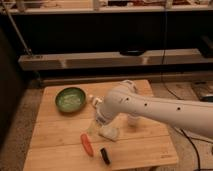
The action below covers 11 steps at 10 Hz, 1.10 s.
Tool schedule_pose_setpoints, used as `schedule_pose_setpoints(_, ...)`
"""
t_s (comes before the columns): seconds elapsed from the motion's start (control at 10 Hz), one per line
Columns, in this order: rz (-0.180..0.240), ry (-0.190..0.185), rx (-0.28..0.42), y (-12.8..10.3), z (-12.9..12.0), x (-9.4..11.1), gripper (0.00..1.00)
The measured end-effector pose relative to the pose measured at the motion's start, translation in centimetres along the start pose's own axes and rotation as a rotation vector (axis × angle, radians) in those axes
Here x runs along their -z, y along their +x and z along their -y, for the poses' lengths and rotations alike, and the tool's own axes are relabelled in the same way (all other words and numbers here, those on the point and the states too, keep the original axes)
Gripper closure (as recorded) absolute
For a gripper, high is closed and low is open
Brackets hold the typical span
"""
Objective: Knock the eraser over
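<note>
The eraser (pixel 105 155) is a small black block lying near the front edge of the wooden table (pixel 55 135). An orange-red carrot-shaped stick (pixel 87 144) lies just left of it. A crumpled whitish wrapper (pixel 109 132) lies just behind it. My white arm (pixel 160 110) reaches in from the right. My gripper (pixel 98 121) points down at the end of the arm, over the wrapper's left side and a short way behind and above the eraser.
A green bowl (pixel 70 99) sits at the table's back left. A small white thing (pixel 94 101) stands right of the bowl. A long bench or shelf (pixel 115 60) runs behind the table. Floor surrounds the table on the left and right.
</note>
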Motion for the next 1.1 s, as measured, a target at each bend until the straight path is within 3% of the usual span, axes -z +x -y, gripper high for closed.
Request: schedule_pose_setpoints(1.1,-0.023,-0.008,0.005,-0.5,3.0,1.1,0.34)
